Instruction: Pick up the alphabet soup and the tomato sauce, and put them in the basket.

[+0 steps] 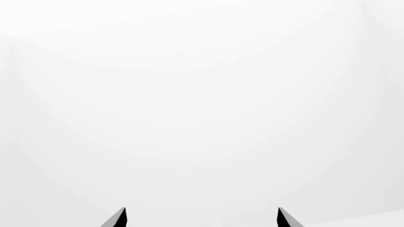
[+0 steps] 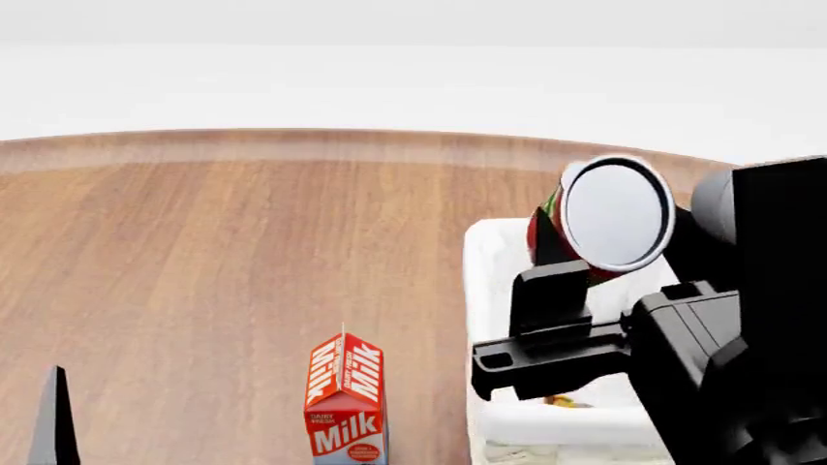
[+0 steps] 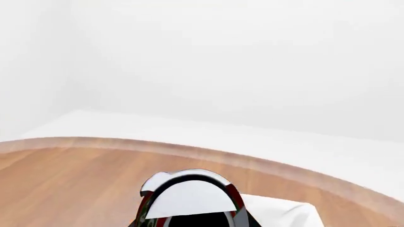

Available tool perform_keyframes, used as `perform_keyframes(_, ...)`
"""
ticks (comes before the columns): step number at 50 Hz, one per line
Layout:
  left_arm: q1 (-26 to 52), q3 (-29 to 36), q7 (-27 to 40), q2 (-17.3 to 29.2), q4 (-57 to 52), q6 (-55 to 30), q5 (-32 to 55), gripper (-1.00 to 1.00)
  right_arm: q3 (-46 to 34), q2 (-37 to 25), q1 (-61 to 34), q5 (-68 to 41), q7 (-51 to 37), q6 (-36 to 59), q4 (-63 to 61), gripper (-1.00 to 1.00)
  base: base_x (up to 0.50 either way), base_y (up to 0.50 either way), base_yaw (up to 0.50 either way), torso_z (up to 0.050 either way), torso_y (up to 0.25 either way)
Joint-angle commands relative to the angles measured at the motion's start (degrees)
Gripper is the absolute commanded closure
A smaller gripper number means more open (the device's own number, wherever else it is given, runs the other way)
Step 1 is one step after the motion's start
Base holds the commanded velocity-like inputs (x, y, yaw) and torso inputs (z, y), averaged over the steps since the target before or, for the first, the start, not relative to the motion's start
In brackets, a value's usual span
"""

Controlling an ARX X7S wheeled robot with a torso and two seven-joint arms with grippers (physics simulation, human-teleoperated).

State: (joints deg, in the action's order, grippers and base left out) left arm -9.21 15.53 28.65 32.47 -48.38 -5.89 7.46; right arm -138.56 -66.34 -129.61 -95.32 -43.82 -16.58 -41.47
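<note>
- Wooden tabletop (image 2: 232,252), round-edged, fills the head view against plain white surroundings; a milk carton (image 2: 345,399) stands near 6 o'clock.
- At 3 to 4 o'clock sits the basket (image 2: 489,291), its white liner showing under the right arm.
- Above it the right gripper (image 2: 588,266) holds the tomato sauce (image 2: 618,213), jaws clamped on the red-and-green can, which is tilted so its silvery top faces the camera.
- Only the left gripper (image 1: 202,218) tips show, set well apart, with nothing between them.
- A small yellow-orange patch low in the basket may be the alphabet soup, but too little shows to tell.
- Judged step: delivering the tomato sauce. Next calls for lowering the can inside the rim, then parting the jaws.
</note>
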Motion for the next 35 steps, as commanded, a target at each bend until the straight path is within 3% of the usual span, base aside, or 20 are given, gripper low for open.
perform_keyframes(1, -0.15, -0.13, 0.16, 0.19, -0.24, 0.12, 0.18, -1.0, 4.6, 6.94, 3.25, -4.45, 1.1, -1.46, 12.0, 1.0, 0.0, 0.0, 0.0, 0.0, 0.0)
perform_keyframes(23, -0.19, 0.49, 0.23, 0.26, -0.3, 0.43, -0.07, -1.0, 6.75, 20.98, 19.73, -10.13, 4.21, -6.68, 35.47, 1.0, 0.0, 0.0, 0.0, 0.0, 0.0)
perform_keyframes(35, 0.39, 0.86, 0.16, 0.2, -0.26, 0.11, 0.0, -1.0, 8.39, 24.74, 24.89, -10.93, 6.58, -9.35, 44.13, 1.0, 0.0, 0.0, 0.0, 0.0, 0.0)
